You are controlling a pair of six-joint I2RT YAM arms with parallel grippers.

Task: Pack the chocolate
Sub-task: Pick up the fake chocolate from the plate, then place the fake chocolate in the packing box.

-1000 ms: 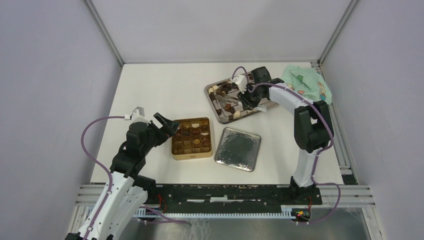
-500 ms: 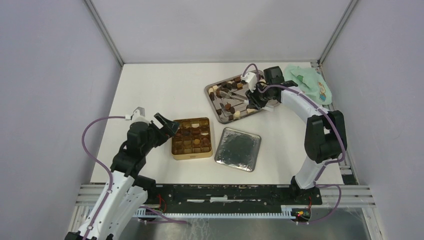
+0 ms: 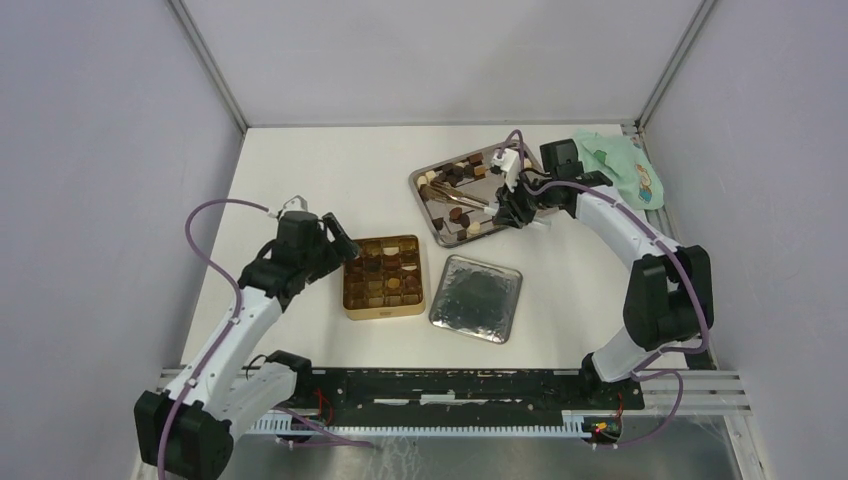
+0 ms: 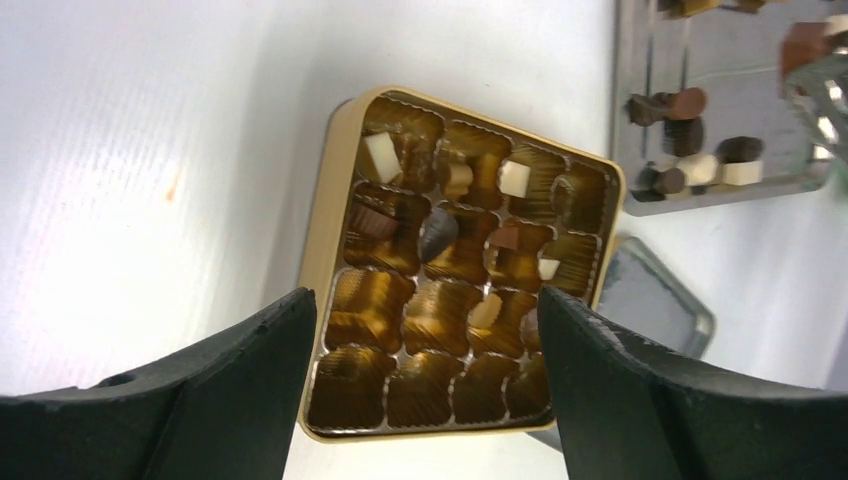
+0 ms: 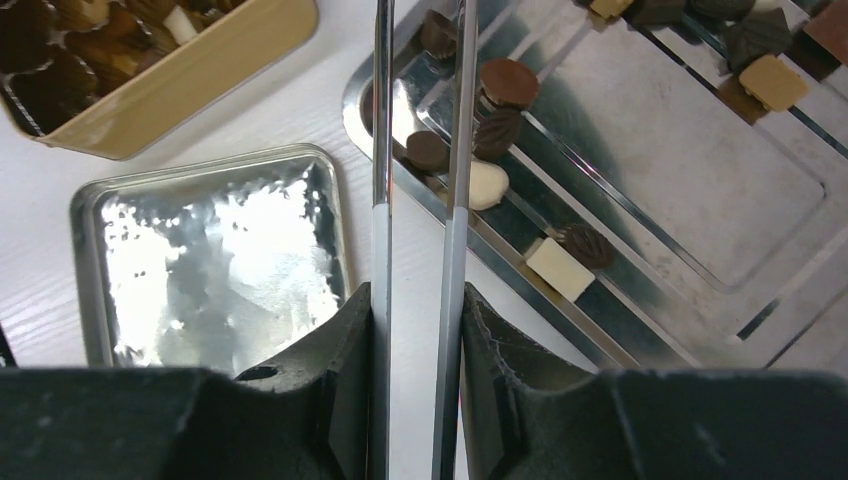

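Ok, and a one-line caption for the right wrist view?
Right gripper clamps the silver tongs, reaching over loose chocolate on the steel tray; silver lid and gold tin lie alongside.

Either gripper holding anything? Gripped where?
Right gripper holds the tongs, clamped across both legs, partway along. Left gripper is open, empty, above the tin.

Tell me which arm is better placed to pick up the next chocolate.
Right. The right gripper is shut on the tongs, which extend over the chocolate on the steel tray. The left gripper hangs open and empty above the gold tin.
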